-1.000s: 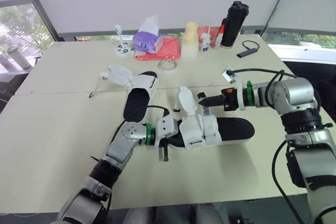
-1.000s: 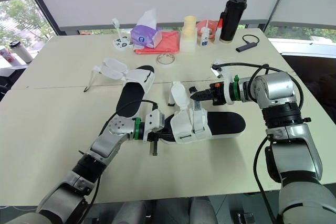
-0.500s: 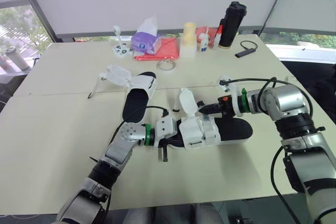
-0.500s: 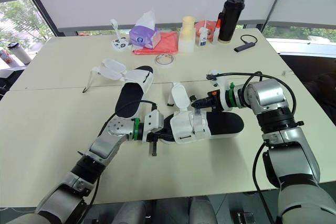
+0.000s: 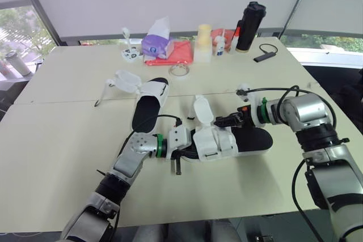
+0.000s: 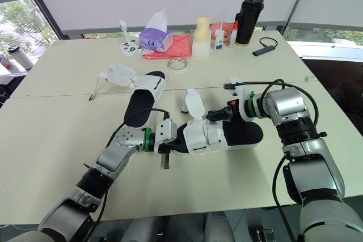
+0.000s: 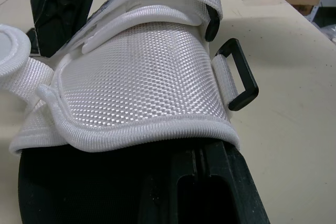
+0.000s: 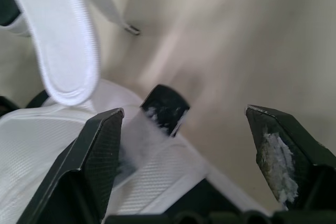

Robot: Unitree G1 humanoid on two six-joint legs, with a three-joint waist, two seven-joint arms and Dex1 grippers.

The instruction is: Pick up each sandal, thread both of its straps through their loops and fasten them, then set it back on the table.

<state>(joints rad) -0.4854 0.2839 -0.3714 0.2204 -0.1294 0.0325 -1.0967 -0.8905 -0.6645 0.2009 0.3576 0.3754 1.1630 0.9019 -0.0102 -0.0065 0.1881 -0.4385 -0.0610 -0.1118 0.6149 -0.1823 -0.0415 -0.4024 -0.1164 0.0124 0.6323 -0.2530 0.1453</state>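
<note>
My left arm stretches forward and to the right, elbow bent and silver forearm held low. Its green-ringed wrist leads to my white-housed left gripper (image 5: pixel 182 150), out ahead of me near the middle. My right arm bends in from the right with the forearm pointing left, so my black two-fingered right gripper (image 5: pixel 224 122) faces the left one at close range. Its fingers (image 8: pixel 100 145) stand spread well apart, tips about level.

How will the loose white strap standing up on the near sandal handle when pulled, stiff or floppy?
The strap stands upright unsupported, so probably semi-stiff, springing back when bent. Its woven texture likely isn't slippery. The sandal looks light and may slide if tugged.
</note>
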